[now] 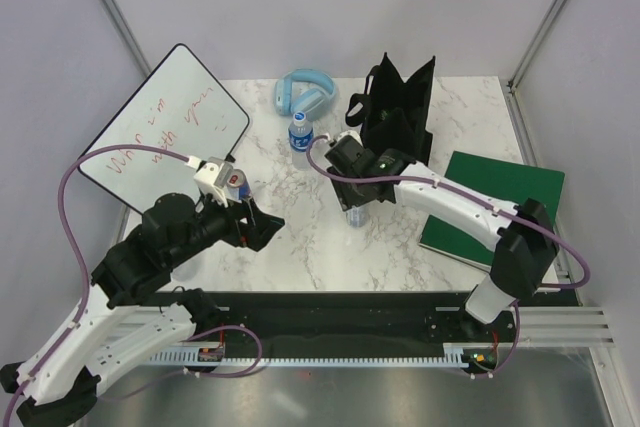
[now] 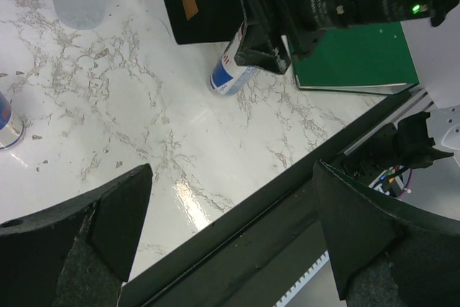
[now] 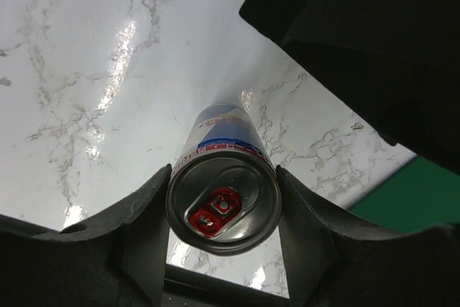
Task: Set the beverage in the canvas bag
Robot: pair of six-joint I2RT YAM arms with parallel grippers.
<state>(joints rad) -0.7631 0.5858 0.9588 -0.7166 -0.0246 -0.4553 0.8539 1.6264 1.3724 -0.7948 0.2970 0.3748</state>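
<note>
Right gripper point(image 3: 224, 210) is clamped on the can point(image 3: 217, 133); it should be lifted clear, kept upright, and carried far and right over the bag point(image 1: 400, 112) before release.

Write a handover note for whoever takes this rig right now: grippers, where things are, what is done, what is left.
The left gripper is open and empty, above the table near its front edge.
The right gripper is shut on a can, just in front of the canvas bag, which stands toward the back.
Done: the can is gripped. Whether it has left the table cannot be told.
Left: carry it over the bag's mouth and release.
A second can and a water bottle stand untouched.
</note>
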